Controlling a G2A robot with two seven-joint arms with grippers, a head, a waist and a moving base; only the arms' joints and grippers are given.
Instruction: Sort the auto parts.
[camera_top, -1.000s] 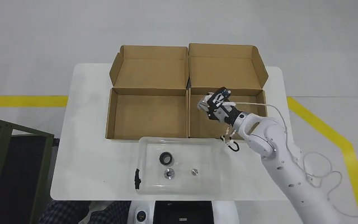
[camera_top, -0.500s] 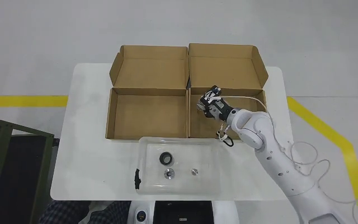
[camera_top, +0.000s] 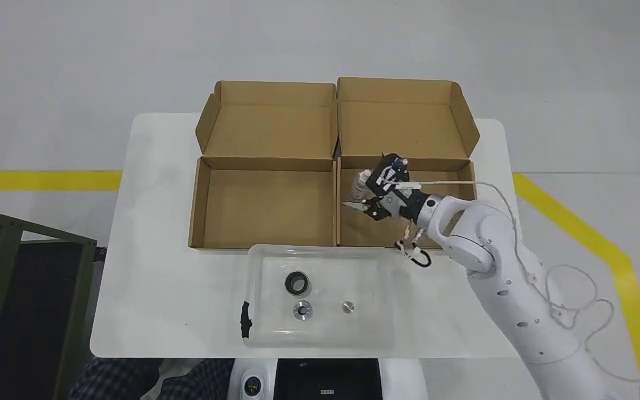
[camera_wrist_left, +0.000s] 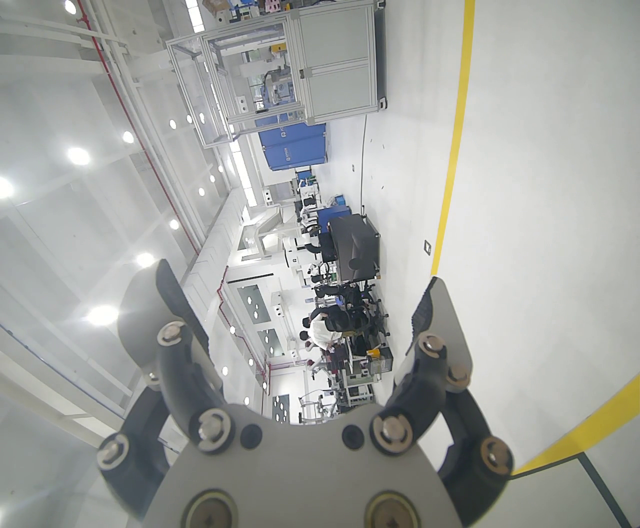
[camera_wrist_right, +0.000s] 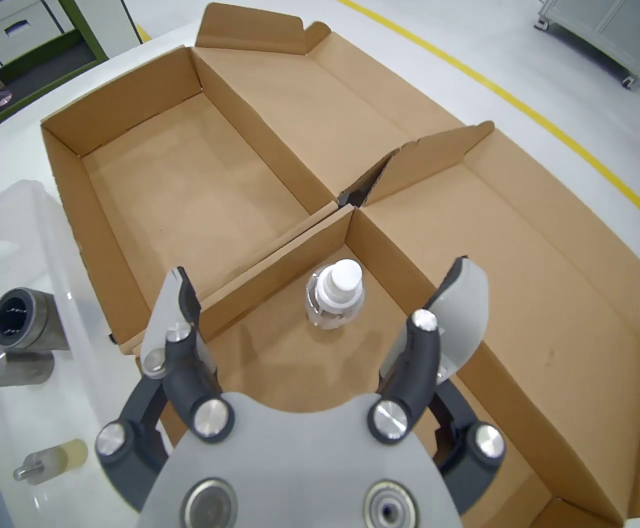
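Observation:
A small clear bottle with a white cap (camera_wrist_right: 336, 295) stands upright on the floor of the right cardboard box (camera_wrist_right: 505, 280), close to the wall shared with the left box (camera_wrist_right: 190, 190). My right gripper (camera_wrist_right: 320, 277) hovers open just above and to the right of it, fingers either side, not touching. From the top view that gripper (camera_top: 354, 194) is over the right box's (camera_top: 357, 230) left end. My left gripper (camera_wrist_left: 297, 280) is open with nothing in it, pointing out into the room.
A clear plastic tray (camera_top: 375, 285) sits in front of the boxes, holding a black ring (camera_top: 295, 283) and two small metal parts (camera_top: 303, 310) (camera_top: 347, 307). Both box lids (camera_top: 400, 125) lie folded back. The left box (camera_top: 265, 205) holds nothing.
The right gripper dipped into the right box, then rose a little. Its fingers now stand wider apart, and the bottle rests free on the box floor.

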